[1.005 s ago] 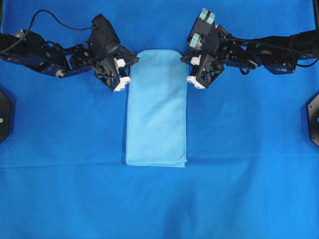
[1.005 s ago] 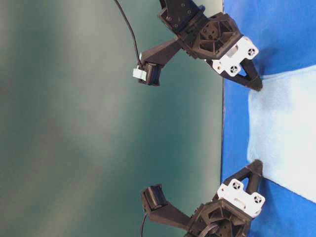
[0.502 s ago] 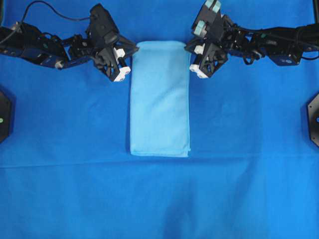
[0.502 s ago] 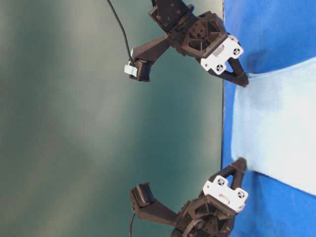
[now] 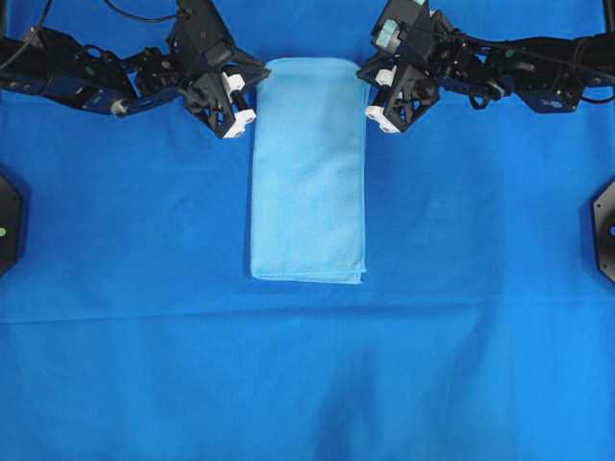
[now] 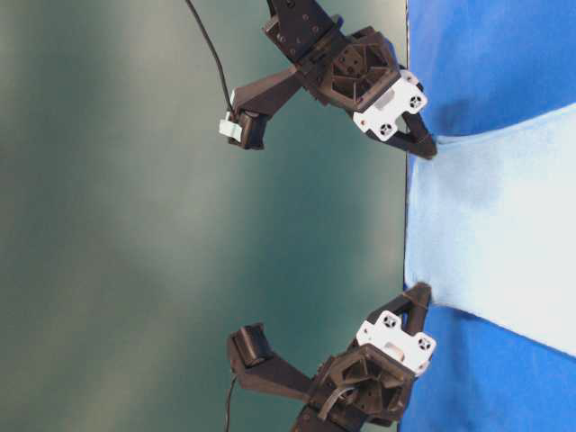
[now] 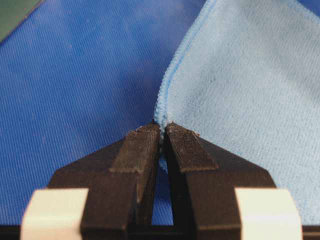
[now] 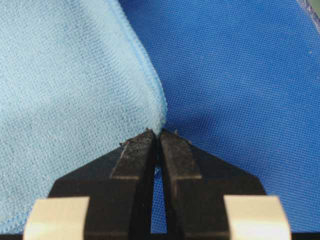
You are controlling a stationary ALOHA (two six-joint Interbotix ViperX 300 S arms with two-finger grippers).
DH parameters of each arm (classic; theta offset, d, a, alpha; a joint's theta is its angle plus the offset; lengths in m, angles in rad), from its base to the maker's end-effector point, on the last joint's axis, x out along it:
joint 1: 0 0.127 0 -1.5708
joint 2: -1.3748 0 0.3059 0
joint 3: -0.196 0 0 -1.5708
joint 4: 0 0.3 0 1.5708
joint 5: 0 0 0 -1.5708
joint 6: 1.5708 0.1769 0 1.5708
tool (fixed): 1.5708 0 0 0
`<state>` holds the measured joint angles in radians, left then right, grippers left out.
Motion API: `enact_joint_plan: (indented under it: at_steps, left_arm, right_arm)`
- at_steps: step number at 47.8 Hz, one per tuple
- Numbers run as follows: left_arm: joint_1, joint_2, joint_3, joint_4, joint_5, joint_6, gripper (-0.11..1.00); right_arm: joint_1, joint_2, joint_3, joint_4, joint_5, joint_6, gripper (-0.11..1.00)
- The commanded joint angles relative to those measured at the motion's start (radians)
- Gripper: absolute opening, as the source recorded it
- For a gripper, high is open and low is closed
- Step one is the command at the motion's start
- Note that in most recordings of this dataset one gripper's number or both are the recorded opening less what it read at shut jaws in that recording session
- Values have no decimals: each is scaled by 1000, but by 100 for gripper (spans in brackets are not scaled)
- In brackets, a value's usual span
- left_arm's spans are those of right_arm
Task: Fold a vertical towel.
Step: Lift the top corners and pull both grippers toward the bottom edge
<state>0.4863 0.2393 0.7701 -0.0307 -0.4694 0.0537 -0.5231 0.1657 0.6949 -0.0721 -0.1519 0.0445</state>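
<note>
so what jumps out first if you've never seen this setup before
The pale towel stands out first: a long strip lying lengthwise in the middle of the deep-blue table covering. Next, the two black arms mirrored at the top of the overhead view, the left gripper and right gripper each pinching one far corner of the towel. The wrist views show both sets of jaws shut tight on those corners.

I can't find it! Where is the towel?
In the overhead view, the towel lies mid-table toward the top, its far corners pinched by the left gripper and the right gripper.
</note>
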Motion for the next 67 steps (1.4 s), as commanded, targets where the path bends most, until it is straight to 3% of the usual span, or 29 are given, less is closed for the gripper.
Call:
enact_joint_plan:
  at_steps: [1,15,35,54,67]
  left_arm:
    - [-3,-66,-3,-2,20,3,3]
    - [-41,-241,37,-3,86,9,3]
    - [-198,-368,117,-3,132,32,3]
    - [-396,-351,144,-3,193,6,3]
    - [-497,-218,133,-3,166,-26,3]
  right_arm:
    - [-5,-57,-15,-2,0,-2,3]
    - [20,-192,-3,0,67,2,3]
    - [184,-350,49,2,160,12,3]
    - [351,-334,84,23,199,18,3]
    - [422,-245,94,55,184,44,3]
